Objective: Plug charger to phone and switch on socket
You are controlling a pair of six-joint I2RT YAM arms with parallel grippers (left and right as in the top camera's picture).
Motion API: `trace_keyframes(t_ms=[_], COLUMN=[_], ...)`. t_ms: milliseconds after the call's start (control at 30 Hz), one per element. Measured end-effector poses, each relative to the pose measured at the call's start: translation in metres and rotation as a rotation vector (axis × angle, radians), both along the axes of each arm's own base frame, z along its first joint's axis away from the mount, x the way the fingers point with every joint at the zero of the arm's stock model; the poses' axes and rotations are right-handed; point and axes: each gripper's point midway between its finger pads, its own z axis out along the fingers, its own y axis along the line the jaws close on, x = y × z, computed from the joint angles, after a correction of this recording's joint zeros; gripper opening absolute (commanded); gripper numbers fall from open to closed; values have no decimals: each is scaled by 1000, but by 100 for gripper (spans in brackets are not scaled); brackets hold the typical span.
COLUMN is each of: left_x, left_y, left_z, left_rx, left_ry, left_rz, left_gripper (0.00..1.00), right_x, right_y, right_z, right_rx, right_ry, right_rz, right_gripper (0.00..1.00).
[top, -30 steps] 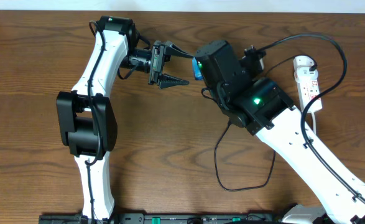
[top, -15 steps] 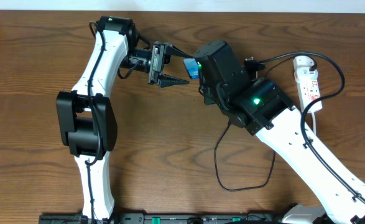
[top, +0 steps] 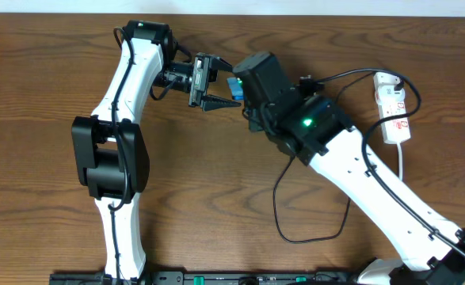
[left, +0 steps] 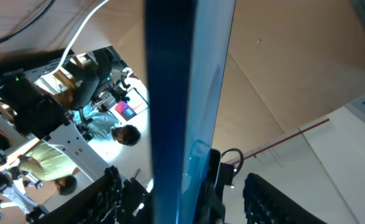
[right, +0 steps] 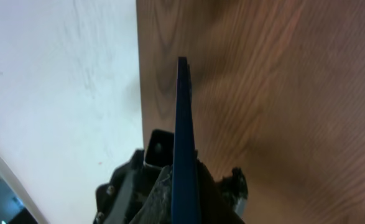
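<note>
The slim blue-screened phone stands edge-on, clamped in the right end effector, just 3 o'clock of the left end effector. Can't tell how open that one is. Both arms reach toward 12 o'clock, wrists almost meeting. One phone, one thin black cable, and one white power strip off at 3 o'clock.

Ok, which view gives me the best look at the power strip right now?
Overhead. The white power strip lies in full view at the right, with its red markings and white cord visible. Neither wrist view shows it; both just show the phone edge-on.
</note>
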Motion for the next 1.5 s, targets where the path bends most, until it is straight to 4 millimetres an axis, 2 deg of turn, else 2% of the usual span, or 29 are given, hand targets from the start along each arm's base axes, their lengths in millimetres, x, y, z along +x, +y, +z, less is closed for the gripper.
trace_keyframes(t_ms=[67,233,333,567,867,1133,1267,1433,1500], left_x=[0,0,-1,-1,-1,1,2,3,3], left_y=[0,0,0,0,0,0,0,0,0], left_z=[0,1,2,3,3,7,8,11,11], left_rx=[1,0,0,0,-1,-21,-32,-51,-52], left_ry=[-1,-2,-4,-2,16,18,7,-16,-16], left_rz=[0,0,0,0,3,11,14,19,19], left_gripper=[57,54,47,45,27,19,8,7,8], right_x=[0,0,0,2,4,3,3,4,4], right_y=[4,6,5,6,8,9,10,10,10], right_z=[2,3,3,5,8,8,9,10,10], right_rx=[7,11,8,13,24,26,45,72,74], right_ry=[-8,-15,-16,-26,-40,-41,-38,-35,-36], right_rz=[6,8,5,2,1,6,-10,-35,-36], right_gripper=[1,2,2,3,2,3,2,2,7])
